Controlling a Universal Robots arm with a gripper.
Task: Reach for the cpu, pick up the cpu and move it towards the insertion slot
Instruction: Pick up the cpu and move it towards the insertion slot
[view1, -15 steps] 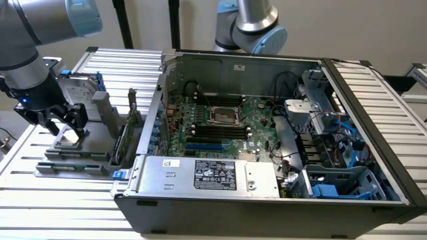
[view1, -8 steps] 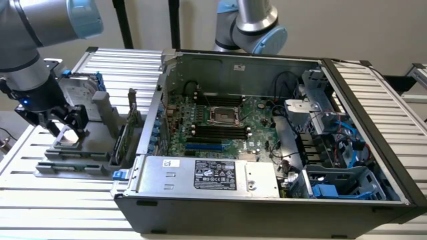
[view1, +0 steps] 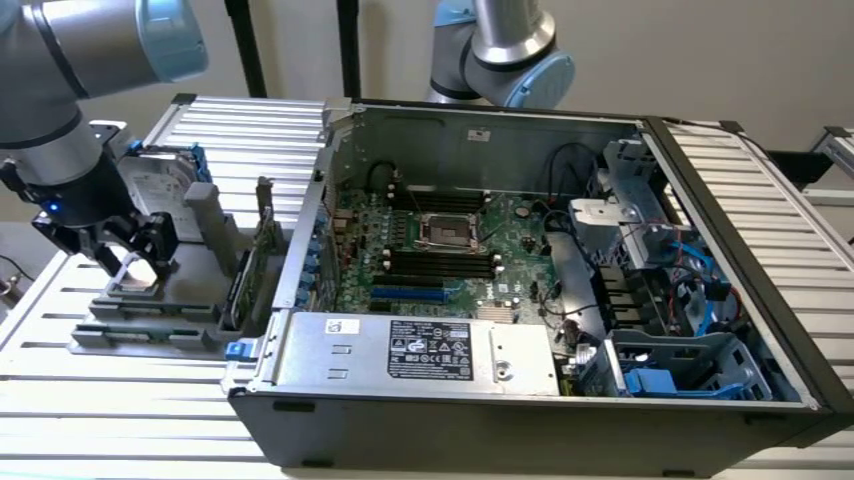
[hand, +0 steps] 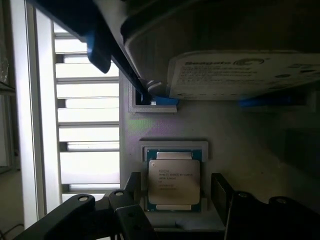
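Now the gripper (view1: 130, 266) hangs over the cpu (hand: 174, 181), fingers spread either side of it: flat silvery square, fine print, seated in a grey holder (hand: 240, 135).

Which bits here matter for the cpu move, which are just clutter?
Job: small flat square silvery-grey cpu; square metal-framed insertion slot; black gripper, open, astride the cpu.
Lying about: rectangular silver hard drive with white label; long black and blue memory slots; labelled silver power supply box.
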